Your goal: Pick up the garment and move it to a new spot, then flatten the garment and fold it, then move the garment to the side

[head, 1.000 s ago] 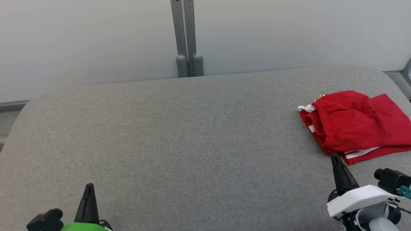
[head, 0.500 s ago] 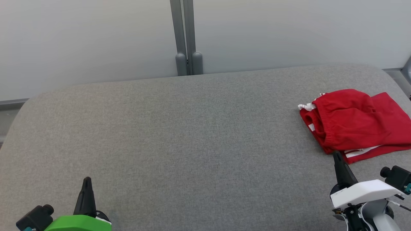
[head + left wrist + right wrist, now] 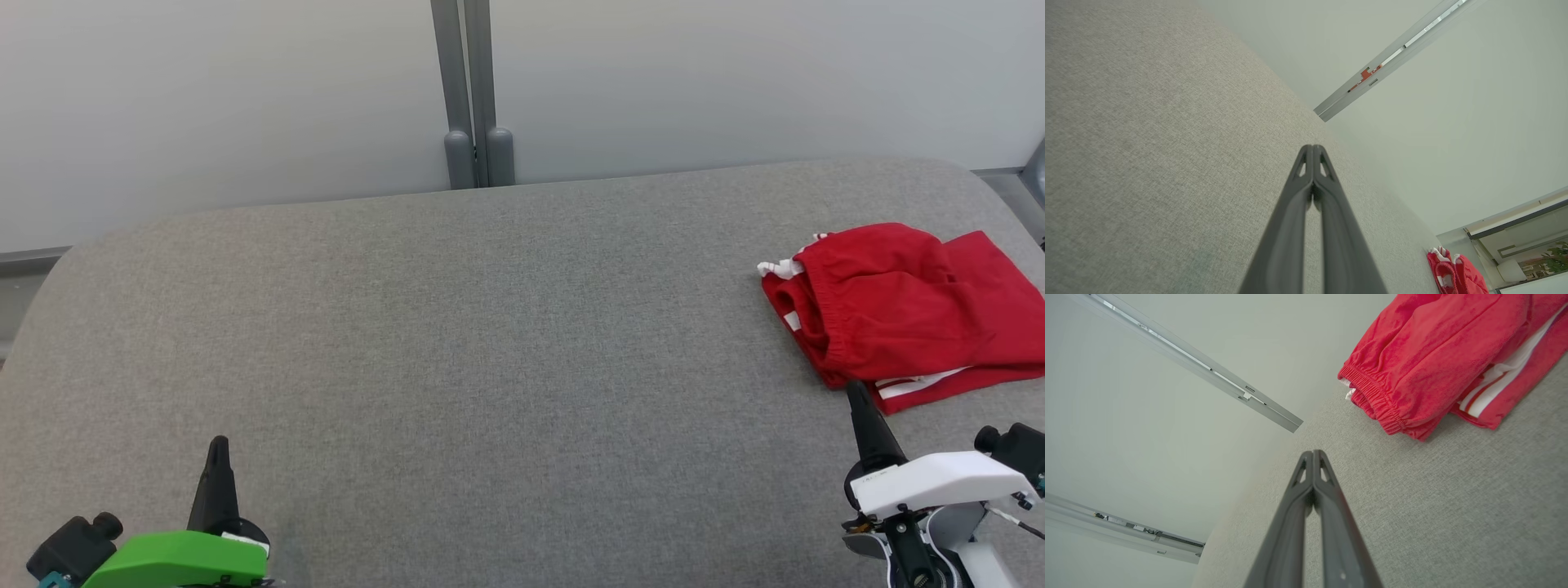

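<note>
Lying folded on the far right part of the grey fabric-covered table (image 3: 490, 343), the red shorts (image 3: 898, 314) form a compact bundle. Their gathered elastic waistband faces the table's middle. White stripes show at the bundle's near edge, and a bit of white cloth sticks out at its far left corner. One flat red layer reaches toward the table's right edge and runs out of the head view there.

The right gripper (image 3: 856, 390) is over the table's near right part. Its two dark fingers are pressed together into a single point and grasp nothing. From the head view the tip seems to meet the near edge of the shorts. The right wrist view shows the right gripper (image 3: 1313, 453) apart from the red shorts (image 3: 1433, 355), with a strip of bare table (image 3: 1453, 506) between them. A white cover (image 3: 931, 482) sits behind the fingers.

The left gripper (image 3: 218, 447) is over the table's near left part, well apart from the shorts, with a green cover (image 3: 175, 559) behind it. The left wrist view shows the left gripper (image 3: 1312, 149) with its fingers clenched tip to tip and empty above bare table (image 3: 1147, 143). The red shorts (image 3: 1455, 275) are small at the table's far end.

Beyond the table's far edge stands a pale wall (image 3: 204, 106). A double grey post (image 3: 467, 82) rises against it, roughly behind the table's middle.
</note>
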